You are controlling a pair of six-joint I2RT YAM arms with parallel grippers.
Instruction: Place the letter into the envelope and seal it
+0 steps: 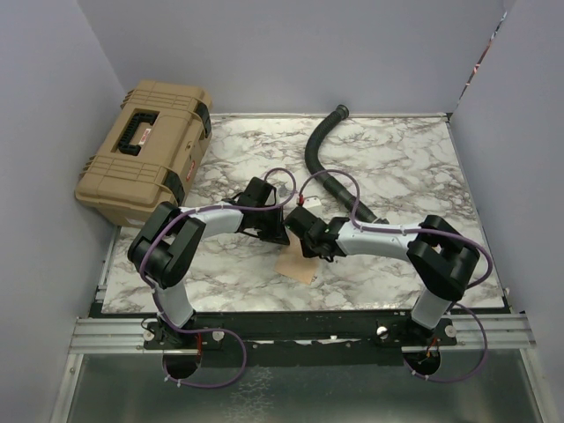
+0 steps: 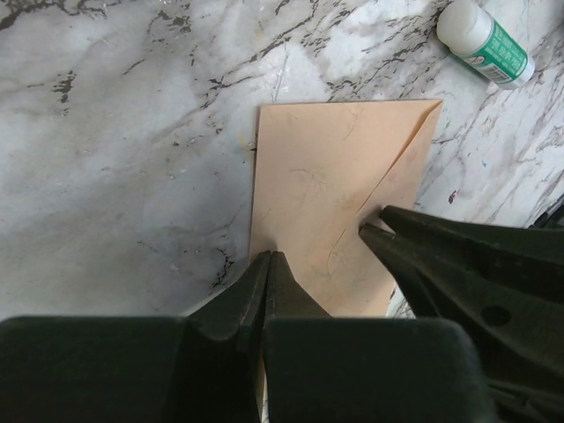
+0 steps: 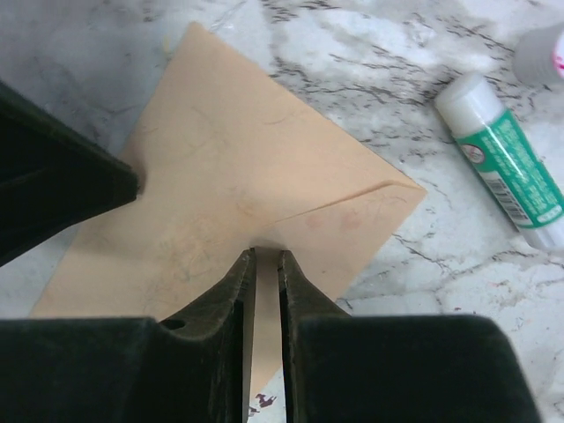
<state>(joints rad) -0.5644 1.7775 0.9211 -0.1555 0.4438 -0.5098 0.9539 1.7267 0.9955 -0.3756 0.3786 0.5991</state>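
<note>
The kraft-brown envelope [image 1: 298, 264] lies flat on the marble table, its pointed flap folded down over its body [image 2: 326, 167]. My left gripper [image 2: 270, 254] is shut with nothing between its fingers, and its tips rest on the envelope's left edge. My right gripper [image 3: 267, 251] stands with its jaws a narrow slit apart, tips down on the envelope [image 3: 229, 176] at the point of the flap. Each gripper's fingers show in the other's wrist view. The letter is hidden from view.
A white and green glue stick [image 3: 507, 159] lies on the marble just beyond the envelope, also in the left wrist view as the glue stick [image 2: 485, 42]. A tan toolbox [image 1: 145, 150] sits at the back left. A black hose [image 1: 322, 154] curves across the back.
</note>
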